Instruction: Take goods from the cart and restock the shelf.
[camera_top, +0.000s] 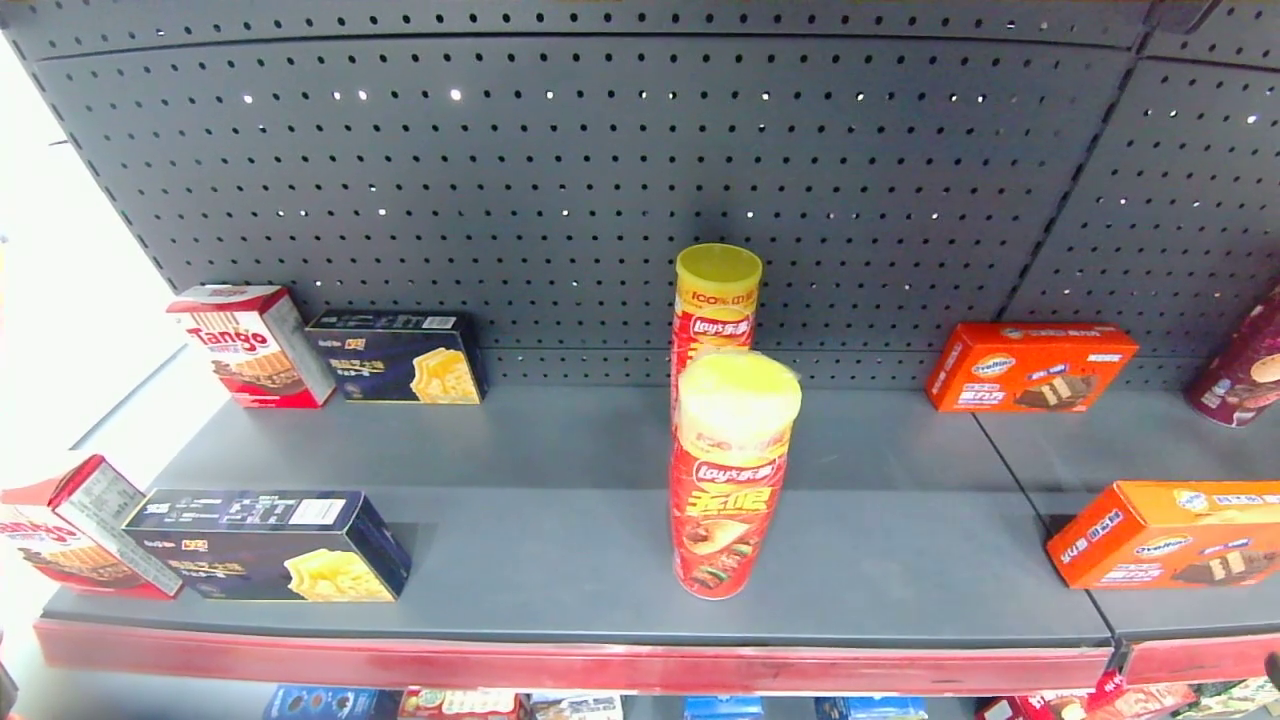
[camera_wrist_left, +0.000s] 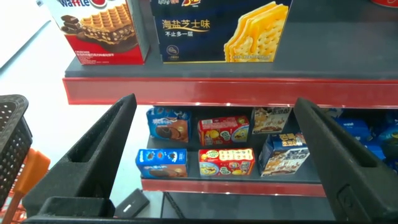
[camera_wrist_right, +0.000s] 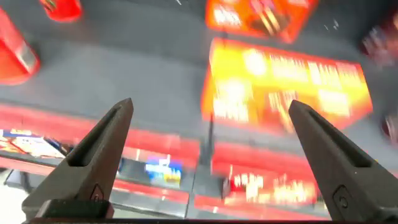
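Note:
Two red chip cans with yellow lids stand mid-shelf, one in front (camera_top: 733, 480) and one behind (camera_top: 714, 300). My left gripper (camera_wrist_left: 214, 102) is open and empty, below and in front of the red shelf lip (camera_wrist_left: 249, 90), under a wafer box (camera_wrist_left: 102, 31) and a dark blue cracker box (camera_wrist_left: 217, 31). Before the shelf's right part, my right gripper (camera_wrist_right: 211, 104) is open and empty, facing an orange box (camera_wrist_right: 286, 84) near the front edge. A red can (camera_wrist_right: 15, 59) lies off to its side.
On the grey shelf (camera_top: 560, 520) are wafer boxes (camera_top: 255, 345) and cracker boxes (camera_top: 270, 545) at left, orange boxes (camera_top: 1030, 365) and a purple can (camera_top: 1245, 365) at right. Lower shelves hold small packs (camera_wrist_left: 224, 162). A black basket edge (camera_wrist_left: 12, 143) is beside the left gripper.

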